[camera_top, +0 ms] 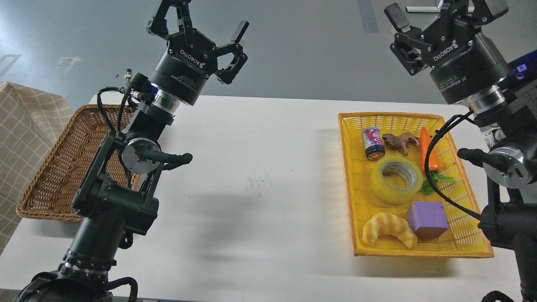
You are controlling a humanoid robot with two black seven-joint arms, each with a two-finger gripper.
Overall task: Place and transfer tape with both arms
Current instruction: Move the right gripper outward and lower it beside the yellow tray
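Note:
The tape (396, 180), a wide translucent yellow roll with a grey-white core, lies flat in the middle of the yellow basket (347, 176) at the right. My left gripper (197, 21) is open and empty, raised high above the table's far left. My right gripper (440, 12) is open and empty, raised high above the far end of the yellow basket, well clear of the tape. Its far finger is partly cut off by the top edge of the view.
The yellow basket also holds a small can (372, 142), a brown toy animal (398, 140), a carrot (426, 147), a purple block (427, 219) and a croissant (389, 228). A brown wicker basket (54, 167) stands at the table's left. A checked cloth (21, 126) hangs beyond it.

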